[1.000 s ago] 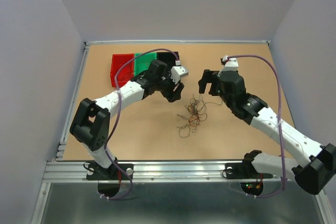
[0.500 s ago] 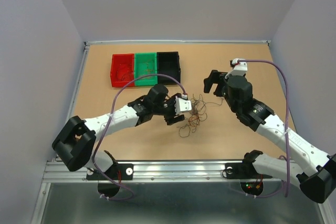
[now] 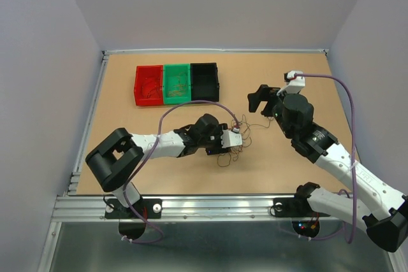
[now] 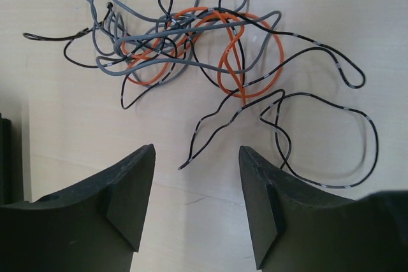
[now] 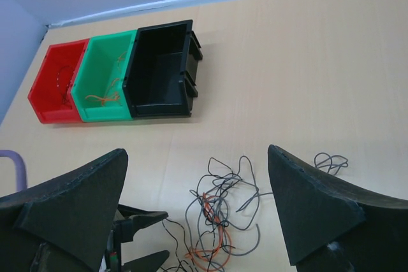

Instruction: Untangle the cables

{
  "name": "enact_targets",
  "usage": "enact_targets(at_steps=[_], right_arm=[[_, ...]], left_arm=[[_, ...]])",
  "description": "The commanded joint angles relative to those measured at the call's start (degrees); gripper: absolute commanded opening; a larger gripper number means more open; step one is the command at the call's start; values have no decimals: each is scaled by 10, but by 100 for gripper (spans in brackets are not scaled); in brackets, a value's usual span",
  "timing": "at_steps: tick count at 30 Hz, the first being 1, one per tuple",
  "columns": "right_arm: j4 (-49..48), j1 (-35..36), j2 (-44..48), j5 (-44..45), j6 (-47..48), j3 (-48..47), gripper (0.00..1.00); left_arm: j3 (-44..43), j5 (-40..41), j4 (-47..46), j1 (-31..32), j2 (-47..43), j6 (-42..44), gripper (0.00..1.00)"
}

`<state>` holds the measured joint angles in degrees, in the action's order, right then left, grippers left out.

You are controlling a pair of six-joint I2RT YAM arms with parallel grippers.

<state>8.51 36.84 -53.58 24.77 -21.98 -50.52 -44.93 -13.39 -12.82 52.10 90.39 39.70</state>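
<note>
The left arm's black fingers (image 4: 127, 195) are spread apart and hold nothing. They sit low over the tan table (image 3: 306, 68), tips just short of the tangle of thin grey, orange and black cables (image 4: 185, 30) lying mid-table. Beyond, the right arm's black fingers (image 5: 312, 214) hang wide apart, empty. Farthest back stand 3 plastic bins (image 5: 105, 114): red, green, black.

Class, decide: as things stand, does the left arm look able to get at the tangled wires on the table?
Probably yes. The left gripper is low with jaws open, just short of the cables; only bare table lies between.
</note>
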Motion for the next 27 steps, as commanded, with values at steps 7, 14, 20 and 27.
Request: enact_targets(at_steps=[7,14,20,27], right_arm=[[-36,2,17,0,7,17,95],[-39,2,21,1,8,21,95],[-40,2,2,-18,10,17,95],[-40,2,-53,-140,40,-1,94]], left_arm=[[-87,50,25,8,72,-23,39],[-96,14,61,8,73,-11,0],[-54,4,44,-1,-3,-12,0],[-46,-138,61,-82,-127,-46,0]])
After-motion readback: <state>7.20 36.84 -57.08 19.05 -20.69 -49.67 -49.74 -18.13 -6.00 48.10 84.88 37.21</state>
